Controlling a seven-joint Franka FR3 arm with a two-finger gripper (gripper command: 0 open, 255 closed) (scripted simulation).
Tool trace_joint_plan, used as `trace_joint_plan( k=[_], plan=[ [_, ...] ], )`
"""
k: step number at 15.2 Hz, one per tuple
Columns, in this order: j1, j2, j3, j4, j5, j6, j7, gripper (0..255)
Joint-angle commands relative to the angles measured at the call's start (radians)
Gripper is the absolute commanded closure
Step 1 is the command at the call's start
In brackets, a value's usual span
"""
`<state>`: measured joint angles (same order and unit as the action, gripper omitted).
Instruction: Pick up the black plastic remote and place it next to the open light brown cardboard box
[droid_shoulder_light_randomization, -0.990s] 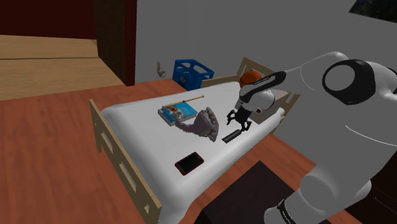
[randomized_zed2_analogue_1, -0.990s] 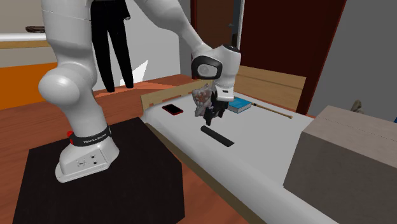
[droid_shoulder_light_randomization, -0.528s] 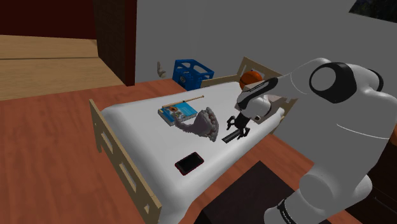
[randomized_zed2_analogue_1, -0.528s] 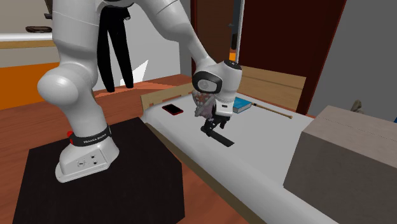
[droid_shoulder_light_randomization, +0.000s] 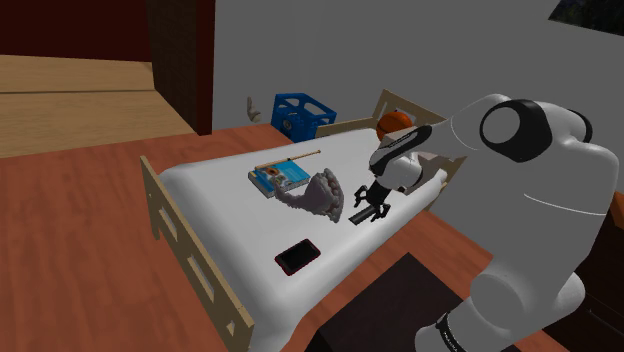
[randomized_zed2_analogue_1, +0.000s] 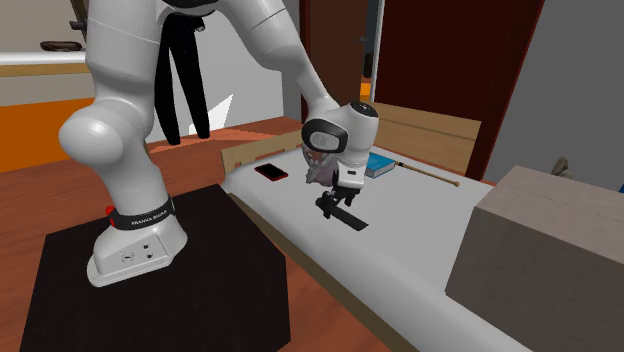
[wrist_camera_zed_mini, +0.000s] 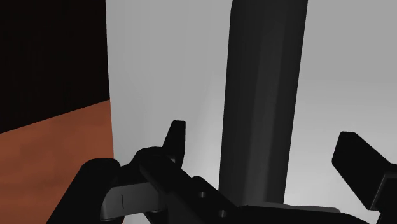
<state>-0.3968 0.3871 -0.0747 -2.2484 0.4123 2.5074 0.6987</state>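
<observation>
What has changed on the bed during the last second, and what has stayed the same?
The pincer came down over the black remote and now straddles it, open and without touching it. Nothing was taken hold of. The remote, the phone, the book and the grey stuffed toy stayed where they lay.

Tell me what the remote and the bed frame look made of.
Remote: matte black and smooth, with a faint sheen along its length. It is probably plastic, though that is not certain.
Bed frame: pale tan flat slats and posts that look like light wood, though no grain shows.
</observation>
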Motion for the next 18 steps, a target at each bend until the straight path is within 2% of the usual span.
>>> trace_joint_plan(
  k=[1, 2, 3, 12, 18],
  plan=[
    [0.000, 0.000, 0.000, 0.000, 0.000, 0.000, 0.000, 0],
    [0.000, 0.000, 0.000, 0.000, 0.000, 0.000, 0.000, 0],
    [0.000, 0.000, 0.000, 0.000, 0.000, 0.000, 0.000, 255],
    [0.000, 0.000, 0.000, 0.000, 0.000, 0.000, 0.000, 255],
    [0.010, -0.073, -0.017, -0.008, -0.034, -0.062, 0.034, 255]
  ],
)
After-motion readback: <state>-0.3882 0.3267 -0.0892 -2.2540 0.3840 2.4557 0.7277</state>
